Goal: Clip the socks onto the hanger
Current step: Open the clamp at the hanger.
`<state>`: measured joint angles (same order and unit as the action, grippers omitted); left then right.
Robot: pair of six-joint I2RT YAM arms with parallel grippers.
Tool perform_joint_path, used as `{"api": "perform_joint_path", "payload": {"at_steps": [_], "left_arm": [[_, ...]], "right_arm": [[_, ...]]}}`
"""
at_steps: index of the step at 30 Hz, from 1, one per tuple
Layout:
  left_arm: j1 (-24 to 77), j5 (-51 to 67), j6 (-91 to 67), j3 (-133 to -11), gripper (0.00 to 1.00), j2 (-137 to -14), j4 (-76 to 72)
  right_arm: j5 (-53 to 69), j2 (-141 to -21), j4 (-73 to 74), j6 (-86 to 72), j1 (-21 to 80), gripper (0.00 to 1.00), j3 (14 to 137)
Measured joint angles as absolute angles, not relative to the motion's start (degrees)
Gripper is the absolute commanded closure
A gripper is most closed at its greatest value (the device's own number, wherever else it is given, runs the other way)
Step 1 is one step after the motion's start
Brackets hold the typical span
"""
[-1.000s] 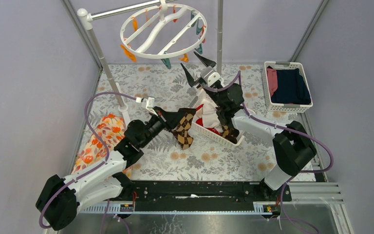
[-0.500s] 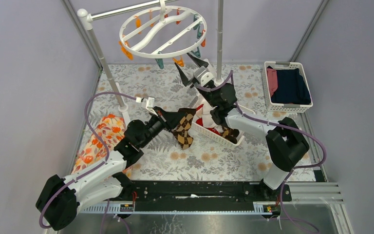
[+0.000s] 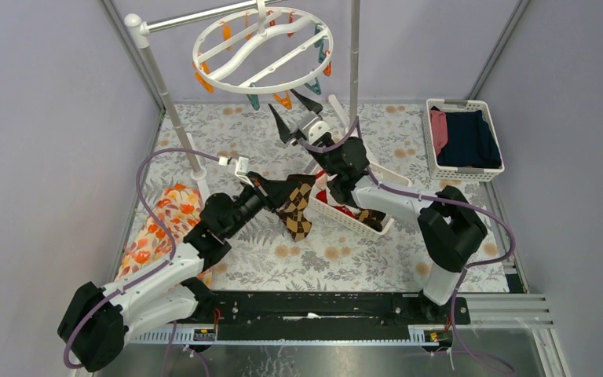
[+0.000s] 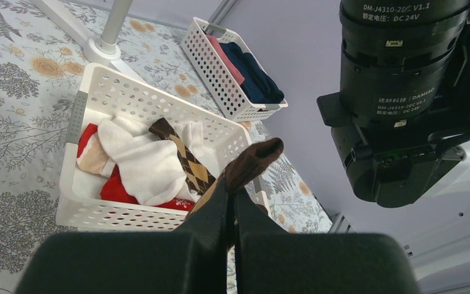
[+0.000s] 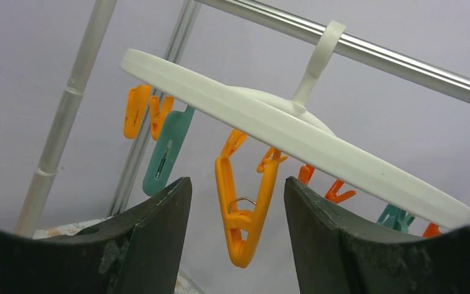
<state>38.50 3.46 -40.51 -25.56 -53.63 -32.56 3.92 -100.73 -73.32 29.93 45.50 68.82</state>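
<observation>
- Squeezing open one pin looks like the step in hand. The right gripper (image 3: 284,107) hovers just under the near rim of the hanger (image 5: 294,138) with its fingers spread wide. In its wrist view the orange clothespin (image 5: 242,214) hangs between them, untouched.
- To do this well, I judge the fingers should close on the pin's splayed upper handles so that its lower tip opens. A slow, square squeeze would stop the freely hanging ring from swinging away.
- Depth is hard to read here. The pin may sit level with the fingertips or a little beyond them, so a short advance may be needed first.
- The left gripper (image 3: 281,191) is pressed together on the argyle sock (image 3: 297,210), holding it off the surface at the near left corner of the white slatted basket (image 3: 345,224), well below the hanger.
- The sock's brown end sticks out past the fingers. That free end is probably the part to bring up into the opened pin.
- The other socks (image 4: 138,162), whitish, red and a second argyle, lie heaped in that basket.
- The worktop (image 3: 259,259) carries a pale floral print.
- An orange floral cloth (image 3: 161,228) lies at the left, and a second basket (image 3: 463,174) of navy and pink clothes stands at the far right.
- The hanger hooks over a metal rail (image 5: 398,58) on poles, and plain lavender-grey walls close in the space.
</observation>
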Motion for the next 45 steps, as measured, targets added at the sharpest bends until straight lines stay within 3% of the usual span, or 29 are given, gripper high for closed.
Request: {"api": "perform_joint_path", "payload": {"at_steps": [16,45], "left_arm": [[38.13,3.55,-40.53,-25.23,1.0,-52.38,-32.53],[37.8,3.68,-40.66,-24.51,1.0,-51.09,-32.49]], "right_arm": [[-4.56,-105.91,-79.66,36.93,49.82,0.38,73.47],[-9.56,-107.98,-82.19,42.02,51.66,0.63,75.5]]}}
